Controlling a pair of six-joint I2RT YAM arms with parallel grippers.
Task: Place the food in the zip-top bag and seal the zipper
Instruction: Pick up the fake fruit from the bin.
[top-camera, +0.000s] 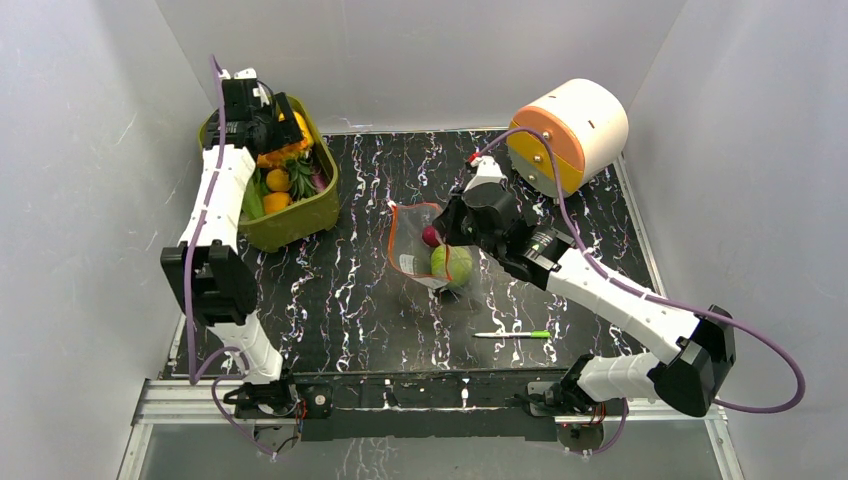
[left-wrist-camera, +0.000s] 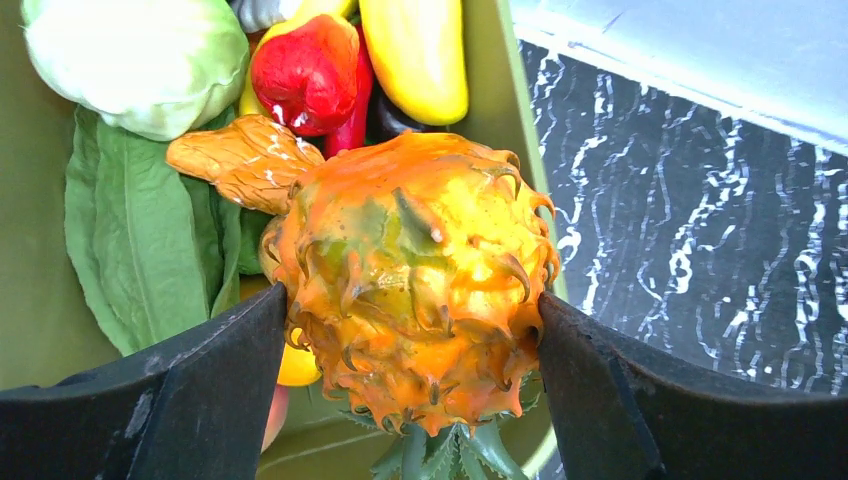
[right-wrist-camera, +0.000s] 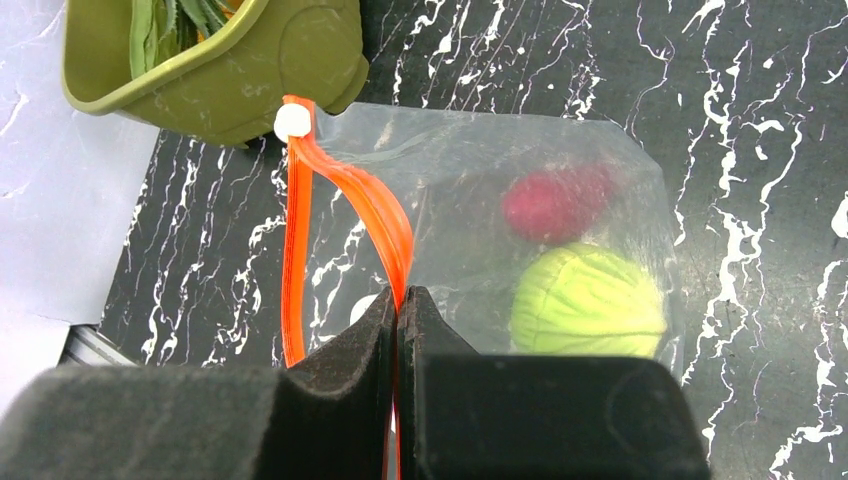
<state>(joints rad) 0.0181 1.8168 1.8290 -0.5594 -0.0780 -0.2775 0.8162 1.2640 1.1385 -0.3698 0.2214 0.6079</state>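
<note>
My left gripper (left-wrist-camera: 412, 330) is shut on an orange toy pineapple (left-wrist-camera: 415, 275) and holds it over the olive-green bin (top-camera: 290, 222), which holds more food: a cabbage (left-wrist-camera: 130, 55), a red piece (left-wrist-camera: 305, 70), a yellow pepper (left-wrist-camera: 420, 55). In the top view that gripper (top-camera: 275, 128) is at the bin's far end. The clear zip-top bag (right-wrist-camera: 470, 220) lies mid-table with a green cabbage (right-wrist-camera: 585, 300) and a dark red piece (right-wrist-camera: 555, 200) inside. My right gripper (right-wrist-camera: 398, 300) is shut on the upper lip of the red-orange zipper (right-wrist-camera: 370, 210) and holds the mouth open; the white slider (right-wrist-camera: 292, 122) sits at the far end.
A green-and-white pen (top-camera: 512, 334) lies near the front of the black marbled table (top-camera: 350, 290). A white and orange drum-shaped object (top-camera: 568, 133) stands at the back right. White walls enclose the table on three sides.
</note>
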